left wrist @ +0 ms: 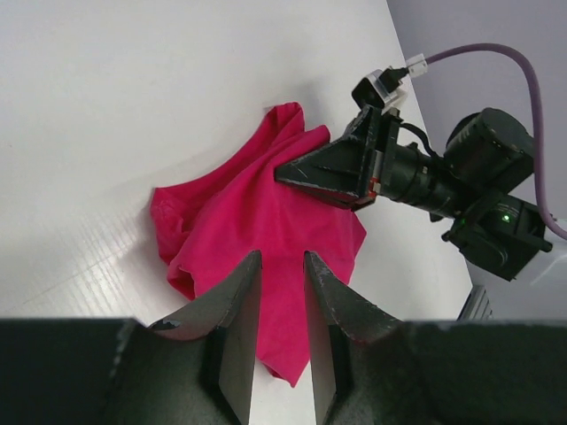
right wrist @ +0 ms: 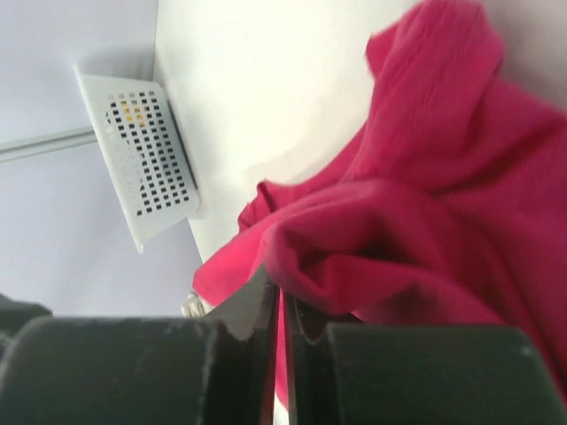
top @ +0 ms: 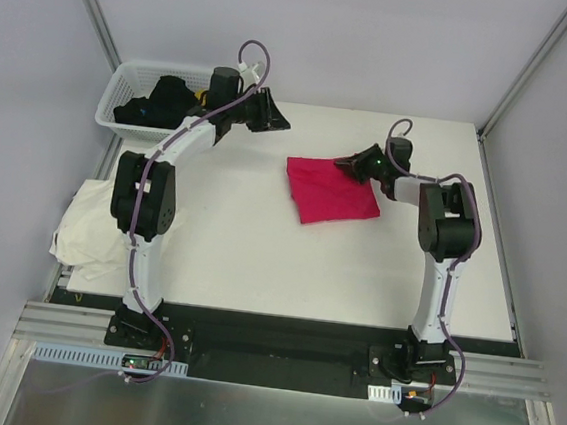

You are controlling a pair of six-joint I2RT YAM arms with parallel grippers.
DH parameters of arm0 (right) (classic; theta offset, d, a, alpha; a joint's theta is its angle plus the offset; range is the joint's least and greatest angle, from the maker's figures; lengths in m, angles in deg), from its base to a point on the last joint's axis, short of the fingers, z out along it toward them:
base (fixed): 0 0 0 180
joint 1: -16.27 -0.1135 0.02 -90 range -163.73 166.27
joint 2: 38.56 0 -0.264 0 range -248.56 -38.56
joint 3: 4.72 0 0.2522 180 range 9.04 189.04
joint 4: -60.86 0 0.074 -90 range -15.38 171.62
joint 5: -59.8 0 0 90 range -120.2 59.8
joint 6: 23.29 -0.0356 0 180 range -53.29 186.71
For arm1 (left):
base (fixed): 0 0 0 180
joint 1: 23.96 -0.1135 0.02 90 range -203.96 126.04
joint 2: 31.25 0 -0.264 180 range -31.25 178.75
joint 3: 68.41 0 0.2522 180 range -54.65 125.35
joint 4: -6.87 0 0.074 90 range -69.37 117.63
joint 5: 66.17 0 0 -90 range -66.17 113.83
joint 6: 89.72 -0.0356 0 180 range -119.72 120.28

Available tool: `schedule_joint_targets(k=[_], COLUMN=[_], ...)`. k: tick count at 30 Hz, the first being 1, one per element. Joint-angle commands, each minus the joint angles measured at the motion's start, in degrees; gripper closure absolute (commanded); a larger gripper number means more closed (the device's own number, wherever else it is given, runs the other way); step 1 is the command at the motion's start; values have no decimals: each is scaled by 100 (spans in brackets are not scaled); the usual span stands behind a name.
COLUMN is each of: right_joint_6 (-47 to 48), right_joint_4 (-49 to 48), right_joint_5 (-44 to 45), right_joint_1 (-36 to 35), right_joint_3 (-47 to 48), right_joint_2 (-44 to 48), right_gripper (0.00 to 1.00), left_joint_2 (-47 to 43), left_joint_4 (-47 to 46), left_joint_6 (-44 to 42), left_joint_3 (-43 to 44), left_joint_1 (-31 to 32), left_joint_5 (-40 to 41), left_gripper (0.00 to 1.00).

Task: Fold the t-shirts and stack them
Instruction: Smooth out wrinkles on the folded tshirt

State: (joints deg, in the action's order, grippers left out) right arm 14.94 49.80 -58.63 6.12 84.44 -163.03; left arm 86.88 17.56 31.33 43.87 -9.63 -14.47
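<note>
Jaws: R gripper (top: 350,164) together at magenta t-shirt (top: 330,195) far edge; L gripper (left wrist: 282,258) slightly apart, off cloth.

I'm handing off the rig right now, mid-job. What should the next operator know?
Left gripper: slightly open, empty, above the table near the magenta shirt.
Right gripper: shut, tips at the magenta shirt's far edge; unclear whether it pinches cloth.
Done: magenta shirt lies mid-table, roughly folded, rumpled.
Left: cream shirt is folded at the table's left edge; stack the magenta one on it, then fold the dark clothes in the basket.
</note>
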Motion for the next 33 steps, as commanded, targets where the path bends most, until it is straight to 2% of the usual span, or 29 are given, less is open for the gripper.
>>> schedule_joint_targets(k=[1, 9, 14, 17, 21, 25, 26, 33], right_joint_6=[62, 61, 62, 9, 114, 114, 106, -114], right_joint_4=[153, 556, 575, 426, 276, 48, 12, -409], right_joint_5=[74, 100, -5, -84, -146, -172, -224, -365], right_joint_1=[-4, 57, 154, 215, 277, 286, 277, 277], right_joint_3=[694, 1732, 1874, 1681, 1224, 557, 338, -217], right_joint_2=[-437, -1202, -1256, -967, -90, 465, 537, 696], right_gripper=[94, 94, 93, 92, 90, 89, 88, 88], left_joint_2=[-97, 52, 132, 202, 596, 843, 887, 1317], left_joint_4=[-44, -97, -185, -308, -536, -1361, -1780, -2197], left_joint_6=[-55, -37, 41, 42, 182, 743, 971, 1219], left_joint_3=[229, 229, 220, 194, 133, -384, -482, -720], left_joint_1=[70, 281, 491, 597, 747, 834, 852, 975], left_joint_5=[-256, -362, -441, -494, -608, -863, -906, -924], left_gripper=[75, 75, 76, 76, 76, 77, 76, 77])
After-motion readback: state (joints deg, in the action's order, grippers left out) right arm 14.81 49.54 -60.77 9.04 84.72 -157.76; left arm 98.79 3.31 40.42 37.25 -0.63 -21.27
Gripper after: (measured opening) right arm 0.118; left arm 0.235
